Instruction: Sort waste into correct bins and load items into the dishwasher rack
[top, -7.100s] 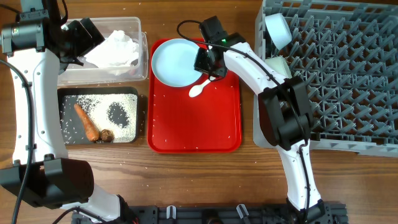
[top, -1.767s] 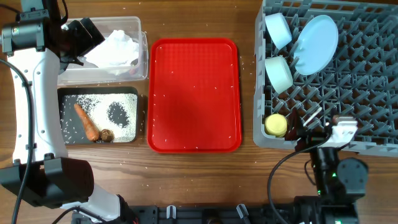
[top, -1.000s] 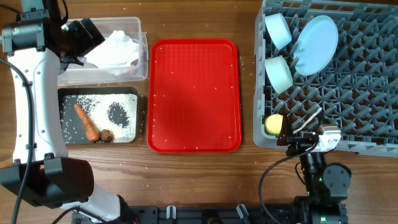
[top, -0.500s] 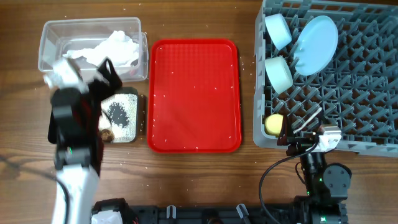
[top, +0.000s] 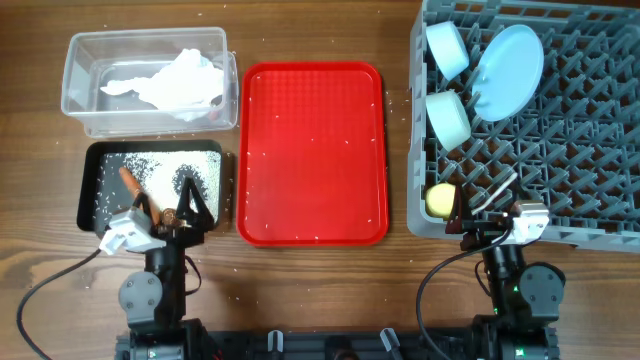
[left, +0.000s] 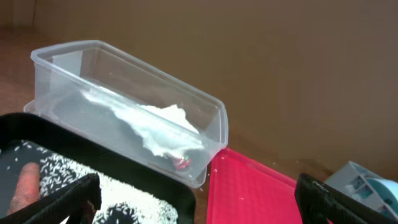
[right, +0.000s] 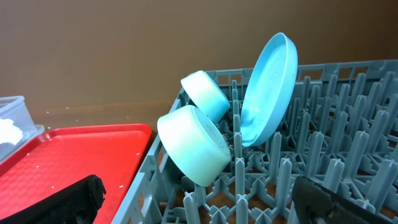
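Leaning on edge, the pale blue plate (top: 508, 72) sits in the rack (top: 590, 150).

A serving tray (top: 312, 150) is lying mid-table (top: 330, 270). Left of it, a plastic tub (top: 90, 70) is holding crumpled tissue (top: 180, 82), and a shallow tray (top: 86, 190) in front of the tub is carrying rice grains (top: 170, 162) and a carrot piece (top: 133, 185). At right, the dishwasher rack (top: 570, 130) is holding a far bowl (top: 447, 48), a near bowl (top: 449, 117), a plate (top: 508, 72) beside them, and a cup (top: 439, 200) and spoon (top: 495, 190) nearer the front.
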